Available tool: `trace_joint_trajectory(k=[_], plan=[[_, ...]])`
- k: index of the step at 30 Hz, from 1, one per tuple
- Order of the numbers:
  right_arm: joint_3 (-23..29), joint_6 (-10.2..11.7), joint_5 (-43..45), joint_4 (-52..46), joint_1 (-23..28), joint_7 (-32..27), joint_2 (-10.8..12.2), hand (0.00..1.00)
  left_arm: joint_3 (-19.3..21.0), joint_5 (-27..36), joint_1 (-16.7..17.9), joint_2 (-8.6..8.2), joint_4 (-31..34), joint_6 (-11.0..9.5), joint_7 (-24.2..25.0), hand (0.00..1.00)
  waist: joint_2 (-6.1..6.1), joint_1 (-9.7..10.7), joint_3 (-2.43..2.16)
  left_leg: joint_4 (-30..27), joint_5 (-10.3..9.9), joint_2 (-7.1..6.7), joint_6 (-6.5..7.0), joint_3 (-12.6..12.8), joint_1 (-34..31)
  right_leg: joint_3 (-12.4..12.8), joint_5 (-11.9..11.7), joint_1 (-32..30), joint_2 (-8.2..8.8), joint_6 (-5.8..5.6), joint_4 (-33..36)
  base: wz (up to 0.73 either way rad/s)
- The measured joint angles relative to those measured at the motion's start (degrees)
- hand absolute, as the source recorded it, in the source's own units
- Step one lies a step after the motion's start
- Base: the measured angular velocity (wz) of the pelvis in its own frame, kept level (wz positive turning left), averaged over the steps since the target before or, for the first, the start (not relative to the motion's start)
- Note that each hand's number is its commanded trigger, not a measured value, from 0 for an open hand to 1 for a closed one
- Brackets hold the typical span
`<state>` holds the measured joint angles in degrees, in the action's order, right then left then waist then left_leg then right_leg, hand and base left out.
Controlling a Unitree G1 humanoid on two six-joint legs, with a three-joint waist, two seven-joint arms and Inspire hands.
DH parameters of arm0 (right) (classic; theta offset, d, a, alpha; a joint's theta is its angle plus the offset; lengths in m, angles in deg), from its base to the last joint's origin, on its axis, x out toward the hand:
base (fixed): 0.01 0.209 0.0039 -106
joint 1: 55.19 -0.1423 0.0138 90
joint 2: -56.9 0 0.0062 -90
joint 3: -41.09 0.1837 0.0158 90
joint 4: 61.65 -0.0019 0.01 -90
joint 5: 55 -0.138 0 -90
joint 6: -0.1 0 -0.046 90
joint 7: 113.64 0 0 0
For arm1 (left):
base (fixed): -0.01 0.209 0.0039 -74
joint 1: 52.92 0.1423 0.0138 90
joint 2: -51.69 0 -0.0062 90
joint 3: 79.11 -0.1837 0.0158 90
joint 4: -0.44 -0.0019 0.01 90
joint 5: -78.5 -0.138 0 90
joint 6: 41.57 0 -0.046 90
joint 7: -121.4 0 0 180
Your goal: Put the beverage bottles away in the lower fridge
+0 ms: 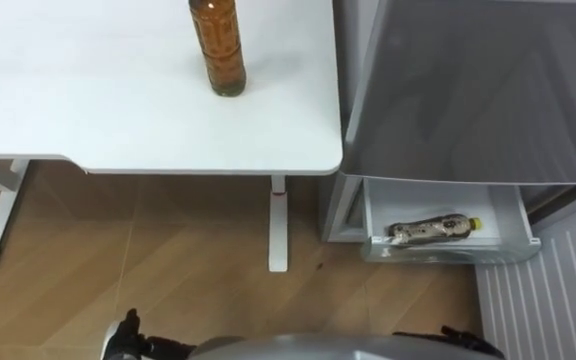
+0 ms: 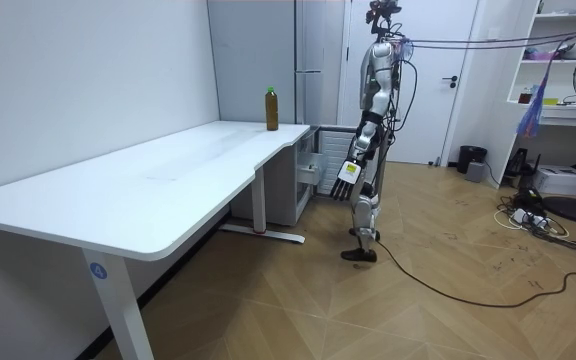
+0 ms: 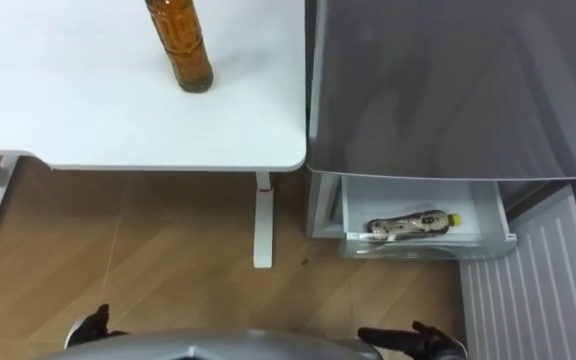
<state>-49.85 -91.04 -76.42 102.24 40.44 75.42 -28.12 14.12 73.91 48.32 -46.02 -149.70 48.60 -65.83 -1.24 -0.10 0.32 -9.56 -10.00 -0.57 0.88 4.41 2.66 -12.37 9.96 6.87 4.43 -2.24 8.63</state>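
room view has the robot standing upright on the wooden floor (image 2: 448,300) in front of the fridge (image 2: 323,60), close to the end of the white surface (image 2: 168,170) that sits just beside the fridge. its left hand (image 2: 348,172) hangs at its thigh on the side away from the fridge, fingers straight and apart, holding nothing.

looking down from the head, the drawer (image 1: 513,228) at the foot of the fridge stands pulled out. in it a lying bottle (image 1: 433,228) rests on its side, dark drink inside, its yellow cap pointing away from the surface. a standing bottle (image 1: 218,50) of amber drink is upright on the surface, near the end closest to the fridge but set in from the edge, apart from the fridge wall.

the right hand (image 3: 418,342) shows at the bottom edge, close against the robot's body on the fridge side. it is the nearer hand to the drawer, yet it is well apart from the lying bottle, with bare floor between. whether it is apart or closed i cannot tell. both hands are well apart from the standing bottle, which is farther from them than the fridge drawer is.
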Motion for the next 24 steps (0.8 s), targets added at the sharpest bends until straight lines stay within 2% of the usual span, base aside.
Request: trace_joint_trajectory(k=[4,6,8,9,11,12,15,19,22,24], plan=[[1.09,-0.24,-3.03,1.27,0.07,-0.28,0.49,0.0,0.44,-0.03,0.04,-0.13,0.0,0.05,0.04,0.0,-0.13,0.1,0.0,0.04,-0.08,0.15,-0.14,-0.05,0.19,0.84,0.0,0.12,-0.3,0.0,-0.1,-0.02],[2.35,-0.44,-5.23,1.65,0.69,-0.48,1.11,0.0,1.31,0.08,0.22,-0.21,0.0,0.12,0.02,0.0,-0.44,0.43,0.24,0.1,-0.18,0.26,-0.27,-0.11,0.66,1.2,0.01,0.48,-0.48,0.01,-0.11,-0.02],[3.22,-0.48,-5.25,1.57,0.83,-0.69,1.26,0.0,1.38,0.65,0.31,-0.22,0.0,0.14,0.01,0.0,-0.49,1.09,0.23,-0.05,-0.22,0.28,-0.28,-0.09,0.69,1.23,0.02,0.46,-0.51,0.02,-0.11,-0.04],[3.4,-0.49,-5.22,1.49,0.78,-0.79,1.28,0.0,1.41,0.69,0.3,-0.25,0.0,0.17,0.01,0.0,-0.16,1.36,-0.03,-0.09,-0.22,0.28,-0.28,-0.01,0.71,1.24,0.04,0.45,-0.51,0.03,-0.14,-0.04],[3.42,-0.51,-4.91,1.3,0.59,-0.79,1.31,0.0,2.42,1.74,0.08,-0.61,0.0,0.14,0.02,0.0,-0.5,1.26,0.01,-0.14,-0.24,0.27,-0.27,0.14,0.86,1.64,0.09,0.44,-0.52,0.11,-0.18,-0.1],[3.34,-0.58,-4.64,1.16,0.63,-0.84,1.31,0.0,2.96,3.32,0.09,-0.78,-0.11,0.14,0.02,0.0,-0.2,1.2,-0.24,-0.12,-0.28,0.24,-0.27,0.13,1.04,2.1,0.12,0.51,-0.58,0.15,-0.44,-0.12],[3.32,-0.91,-3.61,1.15,0.58,-1.41,1.29,0.0,3.4,9.05,0.74,-0.86,-0.11,0.16,0.02,0.0,-0.54,1.22,-0.09,-0.03,-0.52,0.21,-0.26,0.19,2.03,2.58,0.14,1.21,-0.66,0.16,-0.9,-0.09],[3.3,-1.39,-2.42,0.88,-0.13,-2.29,1.43,0.0,5.73,14.71,1.06,-1.56,-0.11,0.18,-1.24,0.0,-0.27,0.93,-0.3,-0.12,-0.71,0.18,-0.19,0.15,2.08,2.98,0.22,1.19,-0.68,0.14,-0.95,-0.03],[3.28,-1.45,-1.12,0.89,-0.35,-2.78,1.44,0.0,7.0,21.67,0.94,-1.63,-0.08,0.18,-4.51,0.0,-0.07,0.88,-0.39,-0.17,-0.76,0.19,-0.2,0.17,2.09,2.95,0.22,1.25,-0.67,0.14,-0.94,0.0],[2.87,-1.46,-0.92,0.88,-0.21,-3.71,1.44,0.0,9.19,26.61,0.28,-1.66,-0.01,0.16,-7.93,0.0,-0.05,0.28,-0.38,-0.12,-0.89,0.2,-0.21,0.2,2.47,2.95,0.22,1.42,-0.67,0.14,-0.92,-0.02]])
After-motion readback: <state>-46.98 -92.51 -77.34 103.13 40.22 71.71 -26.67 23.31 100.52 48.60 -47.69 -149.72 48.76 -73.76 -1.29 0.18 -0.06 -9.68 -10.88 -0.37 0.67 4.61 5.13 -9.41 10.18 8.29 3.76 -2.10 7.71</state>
